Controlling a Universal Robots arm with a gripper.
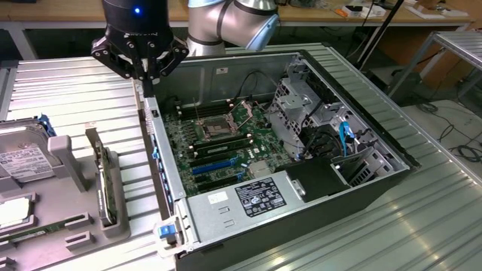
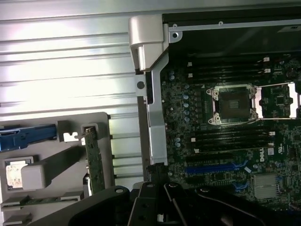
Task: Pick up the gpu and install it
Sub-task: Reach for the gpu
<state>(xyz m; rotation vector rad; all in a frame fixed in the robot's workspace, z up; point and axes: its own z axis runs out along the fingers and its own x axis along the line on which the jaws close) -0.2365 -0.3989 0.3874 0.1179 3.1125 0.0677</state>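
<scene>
A ribbed metal counter (image 1: 68, 90) carries everything, with workbenches behind it. At the exterior view's left, a grey tray (image 1: 135, 220) holds a hard drive (image 1: 19, 161). Just right of the drive, the gpu (image 1: 101, 169) stands on edge in a slot of that tray, untouched. Further right and farther back, the hand (image 1: 148, 79) hangs over the left wall of the open computer case (image 1: 218, 73), its fingers drawn together and holding nothing. Inside the case the motherboard (image 1: 226, 135) lies exposed. The gpu looks light, thin and stiff, yet fragile. A pinch across both flat faces at its upper long edge, clear of the components, seems the safest hold, though those faces may be slippery.
</scene>
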